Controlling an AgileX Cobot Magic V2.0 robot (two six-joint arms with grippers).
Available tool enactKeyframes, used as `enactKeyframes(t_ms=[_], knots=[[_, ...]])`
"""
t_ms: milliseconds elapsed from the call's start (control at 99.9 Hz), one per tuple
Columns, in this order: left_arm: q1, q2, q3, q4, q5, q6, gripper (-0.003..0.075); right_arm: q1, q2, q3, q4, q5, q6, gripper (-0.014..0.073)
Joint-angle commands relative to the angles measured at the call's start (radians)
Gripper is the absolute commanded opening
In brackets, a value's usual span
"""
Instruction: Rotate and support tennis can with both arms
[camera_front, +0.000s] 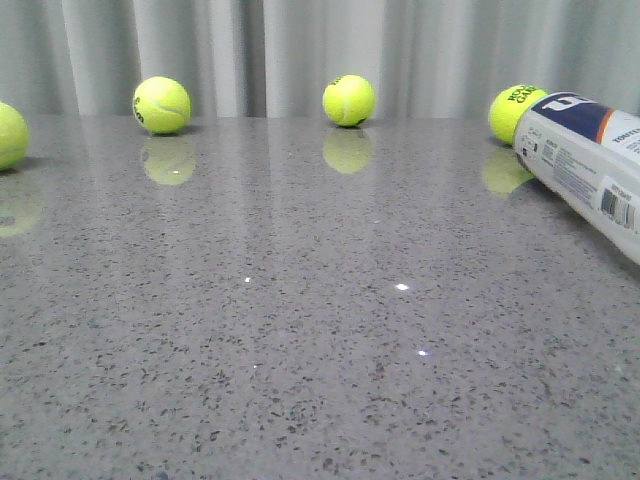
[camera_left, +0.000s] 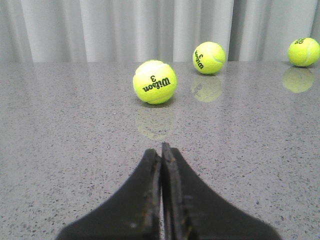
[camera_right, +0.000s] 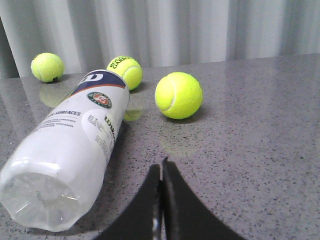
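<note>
Grey speckled stone table (camera_front: 300, 350) runs back to a pale curtain (camera_front: 300, 50), with tennis balls (camera_front: 161, 104) spaced along its far edge. At the left, the left gripper (camera_left: 161, 152) hovers low over the surface, fingers pressed together and holding nothing. At the far right, the tennis can (camera_front: 585, 160) lies on its side beside a ball. Near it, the right gripper (camera_right: 161, 167) is likewise closed and empty.

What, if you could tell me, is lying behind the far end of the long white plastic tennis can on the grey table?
A yellow-green tennis ball sits just behind the far end of the long white plastic tennis can. The can covers the ball's lower side, so actual contact cannot be confirmed.
</note>
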Motion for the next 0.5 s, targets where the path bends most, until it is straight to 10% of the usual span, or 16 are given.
enactKeyframes(t_ms=[0, 490], knots=[[0.002, -0.038, 0.047, -0.008, -0.079, -0.009, -0.0021, -0.006, -0.023, -0.018, 0.002, -0.085, -0.004, -0.0064], [0.002, -0.038, 0.047, -0.008, -0.079, -0.009, -0.0021, -0.006, -0.021, -0.037, -0.019, -0.053, -0.004, -0.0064]])
